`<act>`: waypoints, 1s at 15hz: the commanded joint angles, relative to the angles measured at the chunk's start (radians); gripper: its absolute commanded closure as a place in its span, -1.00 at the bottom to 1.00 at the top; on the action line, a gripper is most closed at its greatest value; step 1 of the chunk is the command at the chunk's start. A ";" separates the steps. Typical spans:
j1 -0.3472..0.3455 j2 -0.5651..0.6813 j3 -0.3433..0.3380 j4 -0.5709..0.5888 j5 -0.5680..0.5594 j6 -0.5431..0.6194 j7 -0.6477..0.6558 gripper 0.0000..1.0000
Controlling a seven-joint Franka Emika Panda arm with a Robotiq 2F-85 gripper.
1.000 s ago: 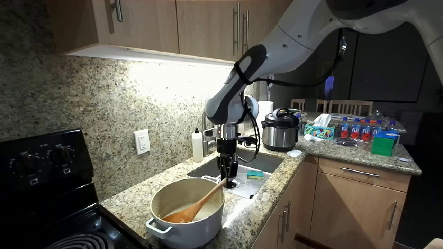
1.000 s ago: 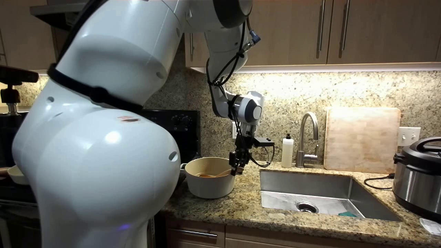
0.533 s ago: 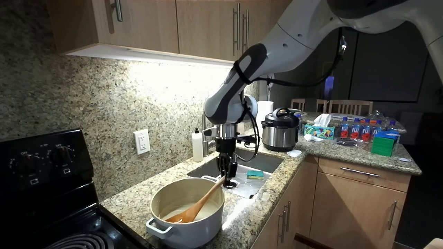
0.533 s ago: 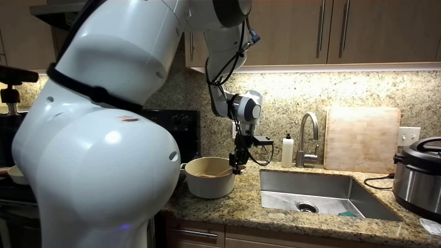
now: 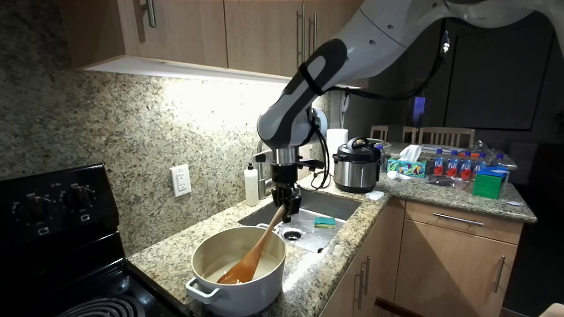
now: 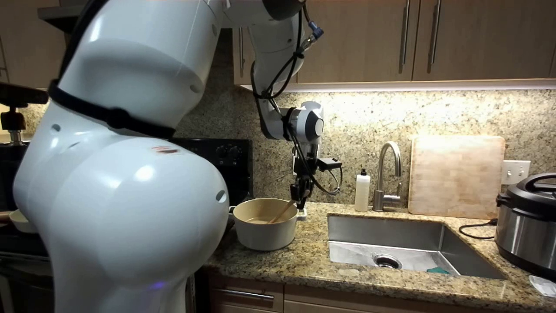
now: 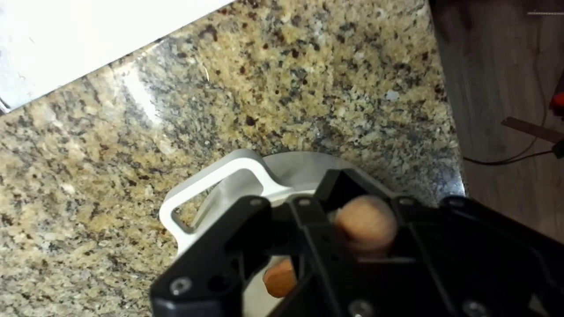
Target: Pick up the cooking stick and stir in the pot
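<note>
The cooking stick (image 5: pixel 251 263), brown wood with a broad head, leans steeply in the pot (image 5: pixel 246 299). Its head is down inside, and its handle rises over the rim on the sink side. My gripper (image 5: pixel 287 212) is shut on the upper handle, just above and beside that rim. An exterior view from across the counter shows the gripper (image 6: pixel 299 201), the slanting stick (image 6: pixel 282 212) and the cream pot (image 6: pixel 266 234). In the wrist view the rounded handle end of the stick (image 7: pixel 366 222) pokes up between the black fingers (image 7: pixel 308 220); the fingertips are mostly hidden.
The sink (image 6: pixel 391 230) with a green sponge (image 5: pixel 324 222) lies beside the pot. A black stove (image 5: pixel 105 290) stands on the pot's opposite side. A soap bottle (image 5: pixel 251 185) and faucet (image 6: pixel 382 174) are near the wall. Upper cabinets (image 5: pixel 264 35) hang above the arm.
The gripper has closed on the handle and risen. The stick has come up with it and stands steeper, its head shifted toward the sink side within the pot.
</note>
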 commanded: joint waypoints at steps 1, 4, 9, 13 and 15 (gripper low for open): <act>0.016 -0.047 0.006 -0.023 -0.057 -0.008 0.005 0.91; 0.028 -0.049 0.012 -0.017 -0.084 -0.008 -0.005 0.32; 0.040 -0.045 0.023 -0.008 -0.122 -0.017 -0.015 -0.18; 0.046 -0.046 0.023 -0.009 -0.143 -0.017 -0.015 0.35; 0.044 -0.043 0.023 -0.007 -0.154 -0.029 -0.022 -0.52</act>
